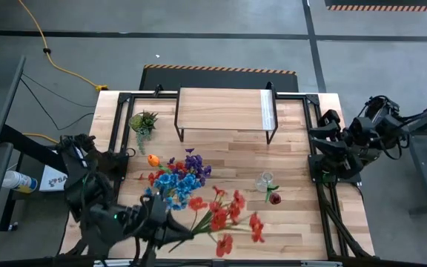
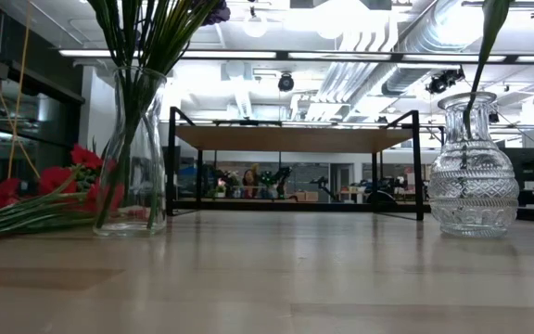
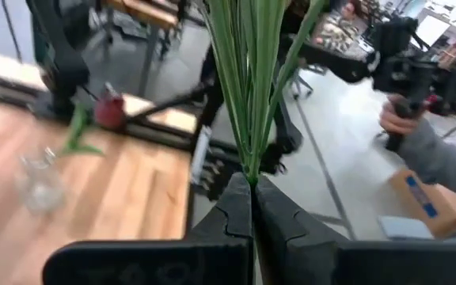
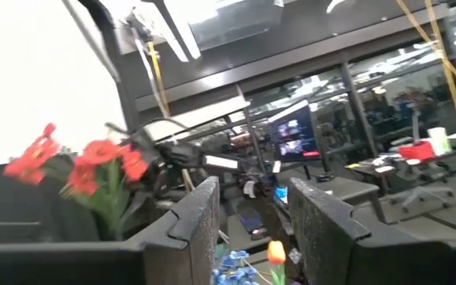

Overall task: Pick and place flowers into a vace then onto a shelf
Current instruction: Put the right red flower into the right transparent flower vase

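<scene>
The left gripper [image 3: 252, 207] is held high at the near left corner of the worktop [image 1: 295, 230], its arm folded close and reaching inward — jaws pressed together, pinching a bundle of green stems that fans out straight ahead of them. The flowers [image 1: 215, 215] of that red spray are held up beyond the jaws, with blue, purple and orange blooms just beside them. The right gripper [image 4: 250, 207] is held above the worktop's right edge, arm bent and tilted, jaws spread, empty. The shelf [image 1: 224, 110] stands at the far edge, well apart from both.
</scene>
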